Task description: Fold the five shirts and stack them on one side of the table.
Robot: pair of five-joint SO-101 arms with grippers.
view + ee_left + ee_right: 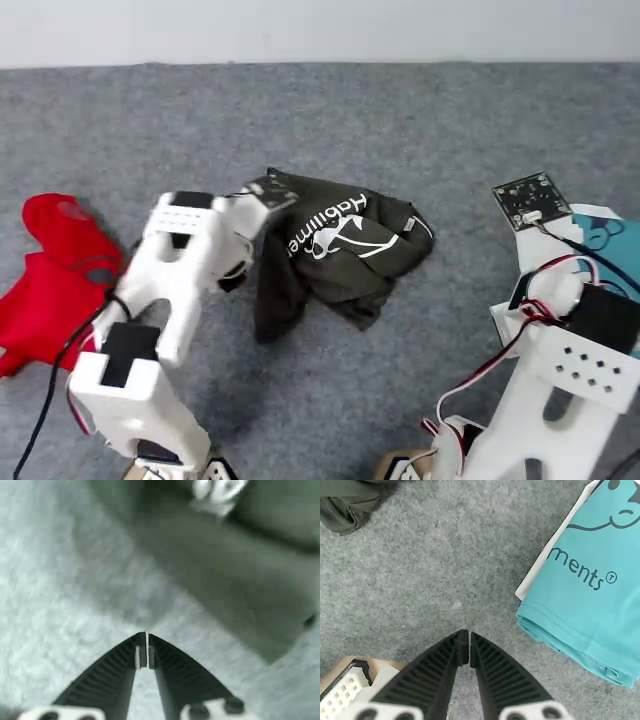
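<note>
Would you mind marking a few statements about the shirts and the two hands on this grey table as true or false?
1. The dark olive shirt with white print lies crumpled near the middle of the grey carpeted table. True.
2. The left hand is shut on that shirt. False: it is shut but empty, over bare carpet just short of the shirt.
3. The folded teal shirt lies on a white garment. True.
4. The red shirt is folded on the teal one. False: it lies crumpled at the opposite side of the table.
5. The right hand is wide open. False: it is shut, over carpet beside the teal shirt.
</note>
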